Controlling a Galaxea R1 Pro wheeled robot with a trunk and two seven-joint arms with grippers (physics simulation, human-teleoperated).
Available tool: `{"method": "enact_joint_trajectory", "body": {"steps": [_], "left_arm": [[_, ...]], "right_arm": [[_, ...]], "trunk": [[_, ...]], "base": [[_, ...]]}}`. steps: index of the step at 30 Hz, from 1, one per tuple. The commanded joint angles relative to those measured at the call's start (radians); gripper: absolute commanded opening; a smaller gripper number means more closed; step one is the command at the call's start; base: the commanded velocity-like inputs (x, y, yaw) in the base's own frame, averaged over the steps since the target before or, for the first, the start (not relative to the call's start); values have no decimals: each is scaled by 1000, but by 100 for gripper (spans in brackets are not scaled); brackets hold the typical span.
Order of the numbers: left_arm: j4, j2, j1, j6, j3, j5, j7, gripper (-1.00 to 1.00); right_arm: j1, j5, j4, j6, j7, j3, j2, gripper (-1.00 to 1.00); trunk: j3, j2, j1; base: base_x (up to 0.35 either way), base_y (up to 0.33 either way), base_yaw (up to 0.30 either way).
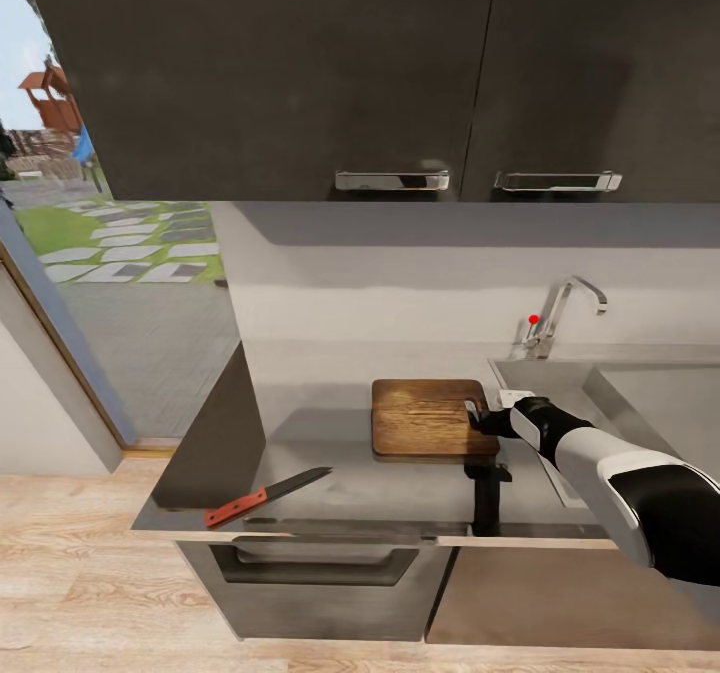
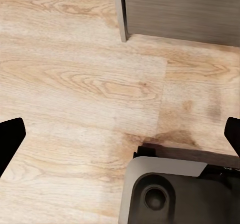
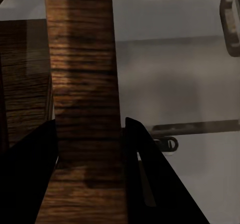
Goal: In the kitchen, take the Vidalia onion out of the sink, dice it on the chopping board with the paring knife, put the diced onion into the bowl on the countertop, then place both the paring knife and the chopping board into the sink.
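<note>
The brown chopping board [image 1: 425,416] lies flat at the middle of the grey countertop [image 1: 310,433], just left of the sink [image 1: 655,398]. My right gripper [image 1: 482,419] is shut on the board's right edge. In the right wrist view the board's wood edge [image 3: 85,84] runs between the two dark fingers [image 3: 145,174]. The paring knife [image 1: 266,496], red handle and dark blade, rests near the counter's front left corner. My left gripper [image 2: 120,134] is open and empty above the wood floor. The onion is out of view. A white sliver [image 1: 516,397] behind my right gripper may be the bowl; I cannot tell.
A chrome tap [image 1: 560,315] with a red-tipped lever stands behind the sink. Black upper cabinets [image 1: 300,73] hang overhead. Left of the counter, a glass door [image 1: 120,283] looks onto a garden. The robot's base [image 2: 175,189] sits under the left gripper.
</note>
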Motion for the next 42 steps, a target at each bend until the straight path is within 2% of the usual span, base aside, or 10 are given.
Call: {"method": "enact_joint_trajectory", "body": {"steps": [1, 15, 16, 42], "left_arm": [[-1, 0, 0, -1, 1, 0, 0, 100], [-1, 0, 0, -1, 1, 0, 0, 100], [-1, 0, 0, -1, 1, 0, 0, 100], [-1, 0, 0, -1, 1, 0, 0, 100]], "right_arm": [[0, -6, -1, 6, 2, 14, -1, -100], [0, -6, -1, 5, 3, 15, -1, -100], [0, -6, -1, 6, 3, 15, 0, 100], [0, -6, -1, 6, 2, 15, -1, 100]], "trunk": [[-2, -2, 1], [-2, -2, 1], [-2, -2, 1], [-2, -2, 1]], "base": [[0, 0, 0], [0, 0, 0], [0, 0, 0], [0, 0, 0]]}}
